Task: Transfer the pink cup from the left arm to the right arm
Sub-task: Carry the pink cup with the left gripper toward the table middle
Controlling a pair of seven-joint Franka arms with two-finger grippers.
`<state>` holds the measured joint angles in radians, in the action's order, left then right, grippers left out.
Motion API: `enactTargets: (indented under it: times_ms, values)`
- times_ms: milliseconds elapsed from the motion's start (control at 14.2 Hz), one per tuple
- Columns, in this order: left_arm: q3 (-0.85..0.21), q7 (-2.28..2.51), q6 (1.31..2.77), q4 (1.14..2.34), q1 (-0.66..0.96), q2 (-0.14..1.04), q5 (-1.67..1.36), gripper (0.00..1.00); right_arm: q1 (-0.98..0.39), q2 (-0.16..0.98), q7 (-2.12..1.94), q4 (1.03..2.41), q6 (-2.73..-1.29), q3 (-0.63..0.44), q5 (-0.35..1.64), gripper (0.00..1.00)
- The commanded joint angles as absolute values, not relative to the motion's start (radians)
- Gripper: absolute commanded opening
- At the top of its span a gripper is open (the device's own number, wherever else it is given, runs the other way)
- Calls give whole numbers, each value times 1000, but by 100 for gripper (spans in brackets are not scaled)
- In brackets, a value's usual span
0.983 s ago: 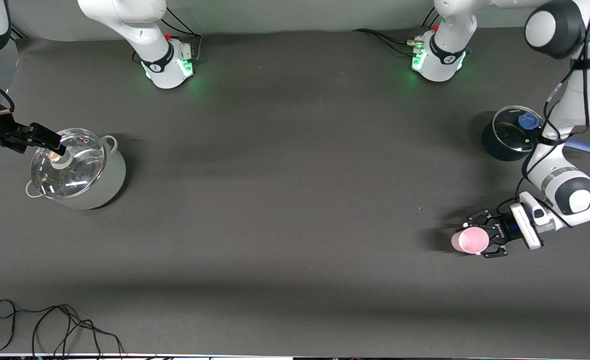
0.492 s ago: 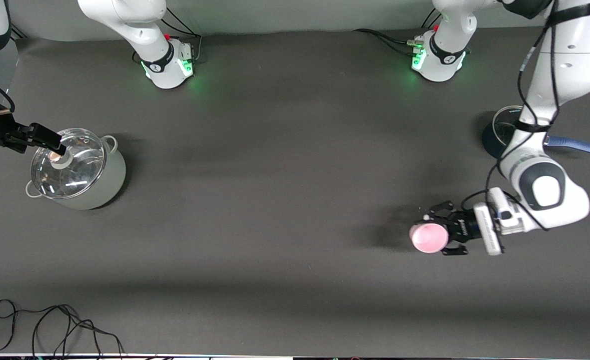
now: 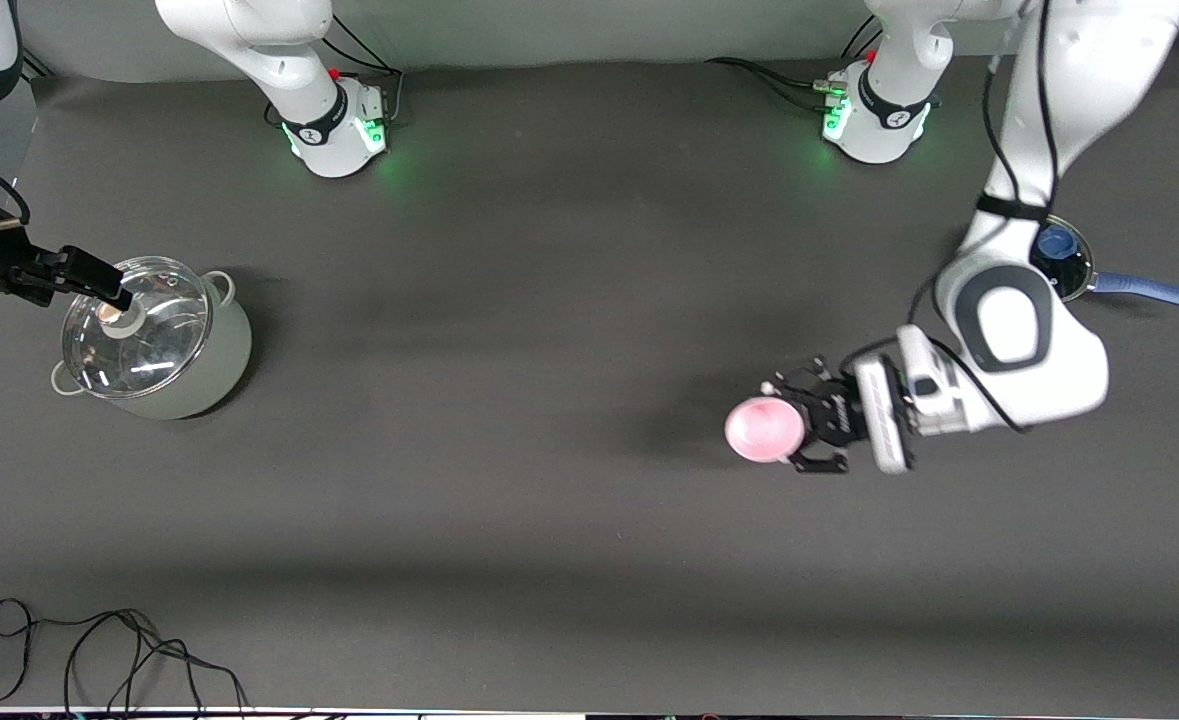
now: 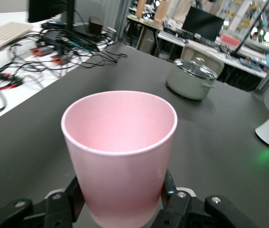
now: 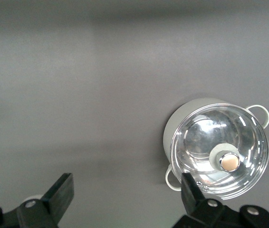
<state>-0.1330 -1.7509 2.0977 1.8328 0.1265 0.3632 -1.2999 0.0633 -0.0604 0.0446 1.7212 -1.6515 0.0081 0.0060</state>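
Presently held: small pale-pink plastic tumbler (image 3: 765, 430), upright, pinched between left gripper's (image 3: 801, 430) linkage fingers (image 4: 172, 209).
Remaining: handover; right gripper (image 3: 99, 285), fingers spread, waits over glass-lidded grey pot (image 3: 154, 340).

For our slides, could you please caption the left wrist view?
Left gripper shut on the upright pink cup above the dark table, lidded pot ahead.

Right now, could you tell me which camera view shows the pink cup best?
The left wrist view: the pink cup fills the picture, upright, rim and wall plain, clamped in the left pincer. The front view shows it only from above, as a small round rim. The right wrist view does not show it.
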Motion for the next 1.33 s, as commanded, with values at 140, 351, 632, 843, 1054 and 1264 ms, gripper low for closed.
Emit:
enactTargets:
  times_ms: [140,351,632,843,1054,1264]
  values:
    - [-117,-1744,2193,1974,296,134,-1318,32,61,-81,168,1727,-1615,-6,78,100]
    - [-123,-1744,2223,1974,396,84,-1321,34,58,-83,349,1721,-1599,3,106,99]
    - [-146,-1744,2223,1973,431,46,-1371,34,-20,-68,804,1635,-1481,5,253,99]
    - [-192,-1744,2265,1971,431,32,-1394,35,-177,-54,1119,1597,-1451,5,276,99]
    - [-222,-1744,2316,1967,433,38,-1408,35,-332,-38,1482,1550,-1424,5,308,99]
    - [-230,-1744,2330,1962,433,46,-1425,35,-382,-8,1734,1462,-1424,3,397,97]
